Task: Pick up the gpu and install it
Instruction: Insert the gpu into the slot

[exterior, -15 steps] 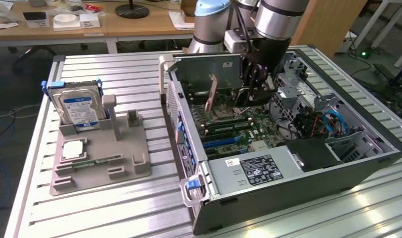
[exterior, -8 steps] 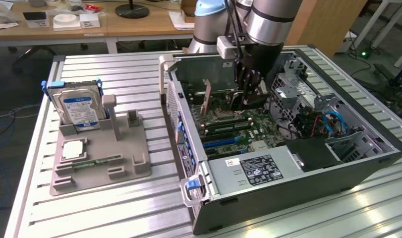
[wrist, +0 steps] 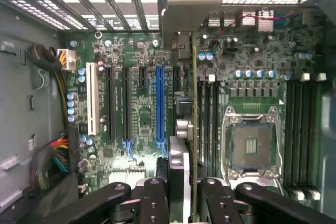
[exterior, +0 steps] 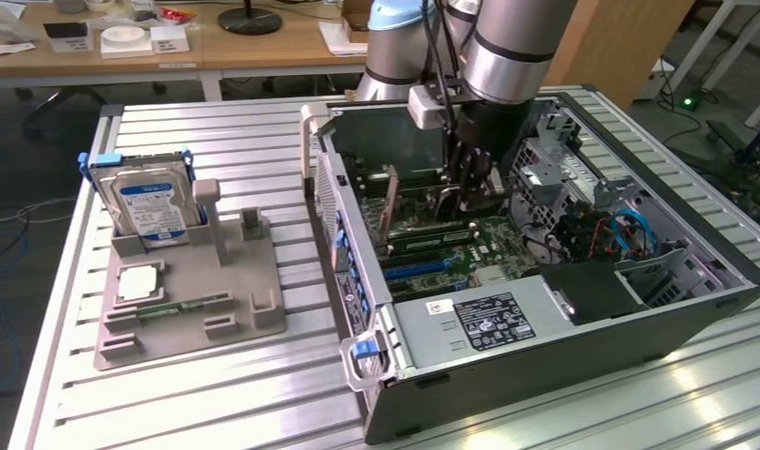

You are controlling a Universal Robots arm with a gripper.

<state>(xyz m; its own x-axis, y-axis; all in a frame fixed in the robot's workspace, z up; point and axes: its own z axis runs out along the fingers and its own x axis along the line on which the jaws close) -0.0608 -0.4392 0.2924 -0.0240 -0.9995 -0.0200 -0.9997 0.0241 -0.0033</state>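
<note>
The gpu (wrist: 177,156) is seen edge-on in the wrist view: a thin dark card with a pale metal bracket (wrist: 181,11) at its far end by the case's rear slot openings. My gripper (wrist: 184,199) is shut on it, one black finger on each face. The card hangs upright just over the green motherboard (wrist: 136,108), on the line between the blue slot (wrist: 160,103) and the memory slots (wrist: 207,119). I cannot tell whether its edge touches a slot. In the exterior view my gripper (exterior: 473,192) reaches down into the open computer case (exterior: 543,375).
A white slot (wrist: 93,98), black slots and the bare processor socket (wrist: 251,142) lie around the card. Cable bundles (wrist: 60,150) sit at the board's side. On the table at the exterior view's left, a grey holder (exterior: 192,309) carries a hard drive (exterior: 148,202) and a memory stick (exterior: 186,305).
</note>
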